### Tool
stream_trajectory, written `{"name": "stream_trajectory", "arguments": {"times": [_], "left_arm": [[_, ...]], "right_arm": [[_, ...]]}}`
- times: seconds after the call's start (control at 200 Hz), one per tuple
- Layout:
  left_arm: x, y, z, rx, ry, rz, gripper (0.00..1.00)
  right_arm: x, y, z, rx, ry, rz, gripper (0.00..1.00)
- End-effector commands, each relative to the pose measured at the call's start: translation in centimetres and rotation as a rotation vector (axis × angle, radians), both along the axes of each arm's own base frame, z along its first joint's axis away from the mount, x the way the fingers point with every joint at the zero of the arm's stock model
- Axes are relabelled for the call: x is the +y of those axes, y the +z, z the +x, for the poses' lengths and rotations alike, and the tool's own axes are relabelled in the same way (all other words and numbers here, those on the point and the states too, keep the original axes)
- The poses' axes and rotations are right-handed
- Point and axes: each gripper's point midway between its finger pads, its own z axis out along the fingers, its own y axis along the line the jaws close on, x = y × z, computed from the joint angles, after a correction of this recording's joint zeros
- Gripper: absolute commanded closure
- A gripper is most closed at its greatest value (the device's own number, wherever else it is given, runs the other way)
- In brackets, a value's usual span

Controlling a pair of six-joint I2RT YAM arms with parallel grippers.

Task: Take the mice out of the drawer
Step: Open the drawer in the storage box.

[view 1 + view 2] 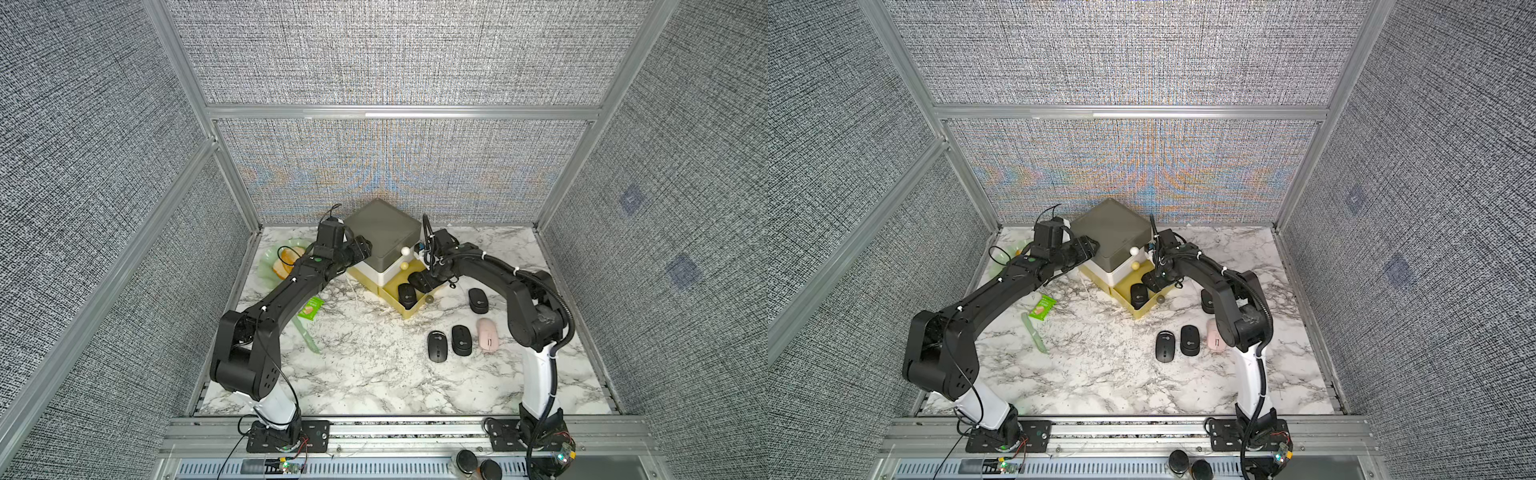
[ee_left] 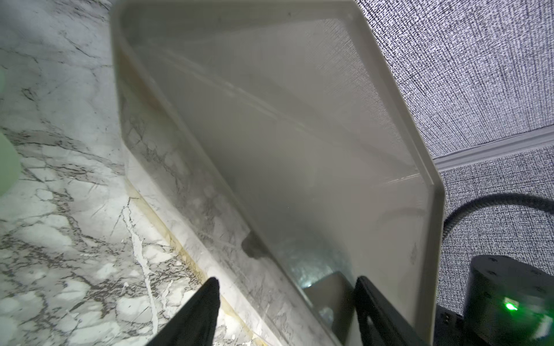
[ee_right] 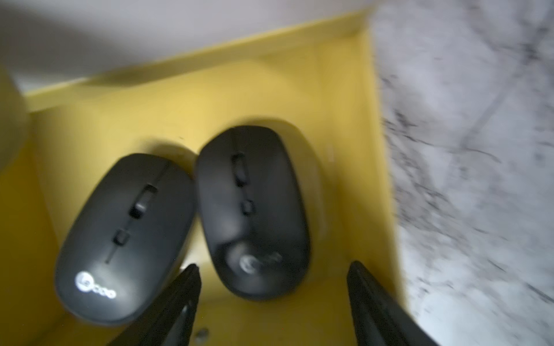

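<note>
Right gripper (image 3: 274, 265) jaws stood apart over mouse (image 3: 251, 209) by drawer (image 3: 371, 134) wall; neighbour (image 3: 126, 224) could get nudged, jaw could catch wall. Left gripper (image 2: 286, 279) straddled cabinet (image 2: 299, 119), clamp unclear.

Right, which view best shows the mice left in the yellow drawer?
The right wrist view: both black mice, close, side by side. Both top views show one, the right gripper hiding the other. The left wrist view shows none.

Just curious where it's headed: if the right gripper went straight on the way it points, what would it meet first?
Probably the black mouse lying just ahead of the open right gripper, in line with its gap, inside the yellow drawer. The view is blurred, so depth is uncertain.
</note>
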Motion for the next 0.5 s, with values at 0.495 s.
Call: {"name": "stream_trajectory", "arguments": {"times": [0.495], "left_arm": [[2.0,-2.0,0.2,0.070,0.080,0.059,0.29]], "right_arm": [[-0.8,2.0,-0.7,-0.032,-0.045,-0.059,0.25]]}}
